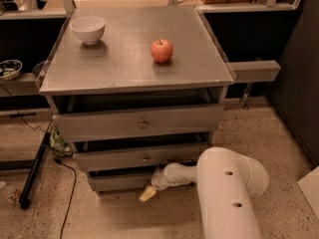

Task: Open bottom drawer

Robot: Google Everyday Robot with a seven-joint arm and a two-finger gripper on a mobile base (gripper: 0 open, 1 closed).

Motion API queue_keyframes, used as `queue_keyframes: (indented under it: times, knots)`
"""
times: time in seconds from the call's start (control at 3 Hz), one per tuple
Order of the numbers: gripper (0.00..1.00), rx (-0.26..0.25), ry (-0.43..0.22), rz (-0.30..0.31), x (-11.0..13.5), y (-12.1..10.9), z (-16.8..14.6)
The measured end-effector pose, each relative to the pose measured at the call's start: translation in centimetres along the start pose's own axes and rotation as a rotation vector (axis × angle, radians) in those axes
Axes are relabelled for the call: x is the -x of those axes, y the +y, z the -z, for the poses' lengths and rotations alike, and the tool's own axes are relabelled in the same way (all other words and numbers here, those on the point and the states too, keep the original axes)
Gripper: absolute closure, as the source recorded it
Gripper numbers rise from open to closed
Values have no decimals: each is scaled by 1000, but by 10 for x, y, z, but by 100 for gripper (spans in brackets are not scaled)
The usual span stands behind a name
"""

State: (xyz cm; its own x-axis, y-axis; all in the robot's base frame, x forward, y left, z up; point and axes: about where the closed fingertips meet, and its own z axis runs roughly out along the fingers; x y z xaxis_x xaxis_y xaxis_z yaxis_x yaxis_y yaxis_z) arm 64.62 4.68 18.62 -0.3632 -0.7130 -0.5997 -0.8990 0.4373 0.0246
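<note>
The grey cabinet stands on the speckled floor. The bottom drawer is its lowest and narrowest front, set under the middle drawer and the top drawer, both of which stick out a little. The gripper hangs at the cabinet's foot, its pale tip just below and in front of the bottom drawer's front, right of centre. Whether it touches the drawer cannot be told, but it is fully open and not grasping it. The white arm reaches in from the cabinet's right. On the cabinet's top sit a white bowl at the back left and an apple near the middle.
</note>
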Motion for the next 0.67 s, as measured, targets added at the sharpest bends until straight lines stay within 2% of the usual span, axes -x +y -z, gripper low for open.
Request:
queue_keyframes:
  times: [0.33,0.67]
  knots:
    - [0,68,-48,-51,-8,16,17]
    - [0,104,-84,-88,-16,31,36]
